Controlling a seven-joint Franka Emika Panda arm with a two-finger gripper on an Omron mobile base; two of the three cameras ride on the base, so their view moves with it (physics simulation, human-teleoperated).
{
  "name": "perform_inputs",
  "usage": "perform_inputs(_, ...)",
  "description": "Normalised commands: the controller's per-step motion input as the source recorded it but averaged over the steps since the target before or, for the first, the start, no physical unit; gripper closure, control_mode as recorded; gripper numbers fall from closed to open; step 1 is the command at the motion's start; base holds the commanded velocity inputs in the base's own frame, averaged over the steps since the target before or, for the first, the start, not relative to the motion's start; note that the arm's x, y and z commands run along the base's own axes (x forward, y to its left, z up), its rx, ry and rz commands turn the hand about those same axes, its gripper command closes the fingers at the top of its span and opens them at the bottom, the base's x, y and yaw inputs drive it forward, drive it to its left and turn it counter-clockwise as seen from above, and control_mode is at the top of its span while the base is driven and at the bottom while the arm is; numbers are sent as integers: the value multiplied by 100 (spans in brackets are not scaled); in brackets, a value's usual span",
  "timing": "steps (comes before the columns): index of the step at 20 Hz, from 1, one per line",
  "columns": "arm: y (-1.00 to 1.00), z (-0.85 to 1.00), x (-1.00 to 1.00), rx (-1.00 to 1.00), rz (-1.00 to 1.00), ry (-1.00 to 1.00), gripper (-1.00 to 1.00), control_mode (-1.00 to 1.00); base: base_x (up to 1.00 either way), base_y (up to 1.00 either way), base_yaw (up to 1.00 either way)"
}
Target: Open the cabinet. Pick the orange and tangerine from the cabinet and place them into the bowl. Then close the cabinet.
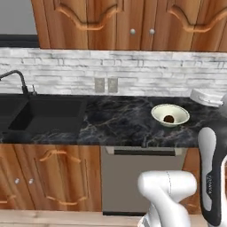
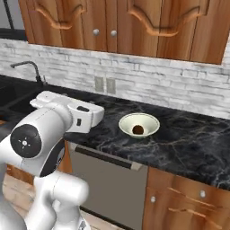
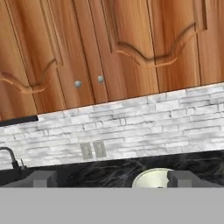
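The reddish-brown wall cabinet (image 1: 111,22) (image 2: 134,20) (image 3: 127,48) hangs above the counter with its arched doors shut and two round silver knobs (image 3: 78,83) side by side. The orange and tangerine are hidden. On the black marble counter stands the cream bowl (image 1: 159,111) (image 2: 128,121) (image 3: 148,177), and a small dark brown round thing lies in it. My gripper (image 3: 113,179) is open, its tips wide apart with nothing between them. It hovers in front of the counter and faces the backsplash and the cabinet doors, well clear of both.
A black sink (image 1: 44,113) with a dark faucet (image 1: 17,77) lies at the counter's left. Two wall outlets (image 1: 106,85) sit in the white brick backsplash. A grey dishwasher front (image 1: 133,177) and low wooden cabinets (image 1: 48,177) stand below the counter.
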Motion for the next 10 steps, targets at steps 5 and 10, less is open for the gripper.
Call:
perform_inputs(5,0,0,0,0,0,0,-100,100,-17,31,84)
perform_inputs(10,0,0,0,0,0,0,-100,100,0,13,88)
